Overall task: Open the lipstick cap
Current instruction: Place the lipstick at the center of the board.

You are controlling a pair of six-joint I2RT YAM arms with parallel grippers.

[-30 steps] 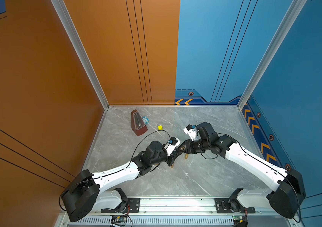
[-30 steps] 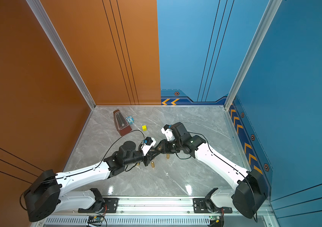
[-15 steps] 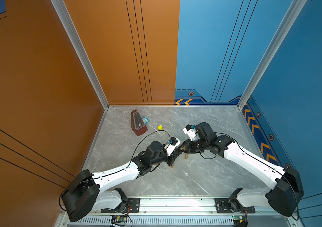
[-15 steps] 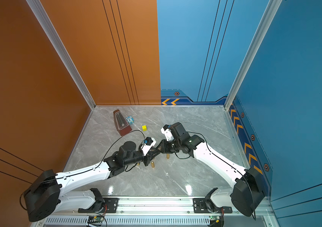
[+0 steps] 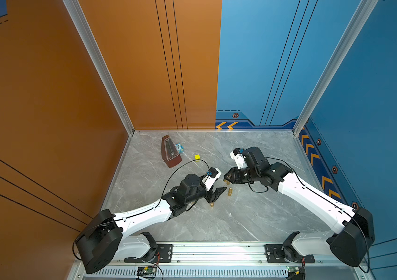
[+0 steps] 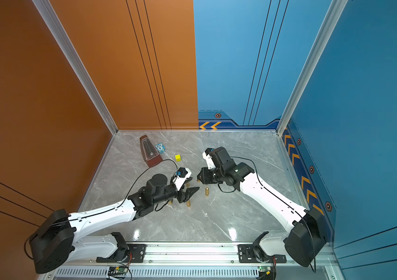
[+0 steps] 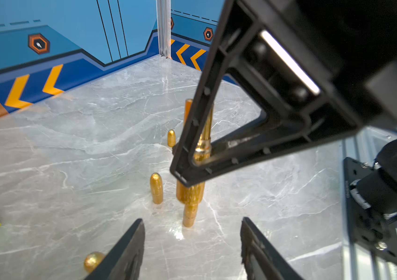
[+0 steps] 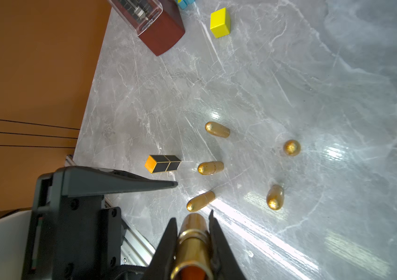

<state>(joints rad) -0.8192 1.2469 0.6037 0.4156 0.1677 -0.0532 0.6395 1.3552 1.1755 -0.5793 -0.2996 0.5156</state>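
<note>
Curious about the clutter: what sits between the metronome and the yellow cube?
A small blue toy, clearest in the top views. The blue toy sits beside the metronome, farther back; in a top view a black cable arcs near the cube.

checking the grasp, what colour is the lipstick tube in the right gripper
Gold. The lipstick tube shows best in right wrist view.

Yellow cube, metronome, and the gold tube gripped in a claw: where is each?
yellow cube [image 8: 219, 23]: right wrist view, its largest visible face.
metronome [image 5: 169, 150]: a top view, its pale front panel.
gold tube [image 8: 194, 244]: right wrist view, its shiny barrel.
</note>
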